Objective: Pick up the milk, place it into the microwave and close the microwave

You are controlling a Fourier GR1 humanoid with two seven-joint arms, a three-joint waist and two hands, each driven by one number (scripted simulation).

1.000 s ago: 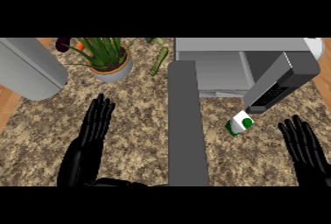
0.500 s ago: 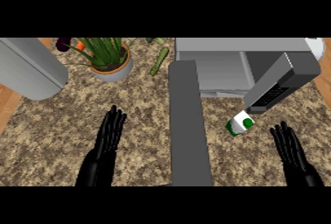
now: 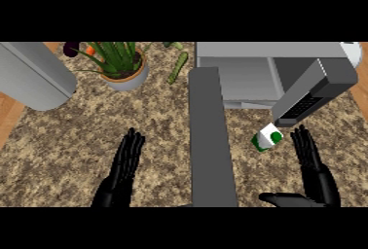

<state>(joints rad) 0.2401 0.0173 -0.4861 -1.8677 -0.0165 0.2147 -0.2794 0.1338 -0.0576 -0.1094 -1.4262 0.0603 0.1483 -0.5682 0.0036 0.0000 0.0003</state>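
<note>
From above, the milk (image 3: 268, 138), a small white and green carton, sits on the speckled counter (image 3: 72, 136) just below the open microwave (image 3: 248, 73), beside the lower end of its keypad panel. The right hand (image 3: 314, 168) is flat with straight fingers near the carton but apart from it. The left hand (image 3: 123, 170) lies open too, left of the microwave's open door, with a potted plant (image 3: 120, 63) beyond.

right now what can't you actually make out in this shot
- Microwave interior: head view, largely in view, right of its open door; the rest cannot be told.
- Milk: small, its label cannot be read.
- Right robot hand and left robot hand: forearms cut off by the lower edge.
- Things behind the potted plant: cut by the top edge.
</note>
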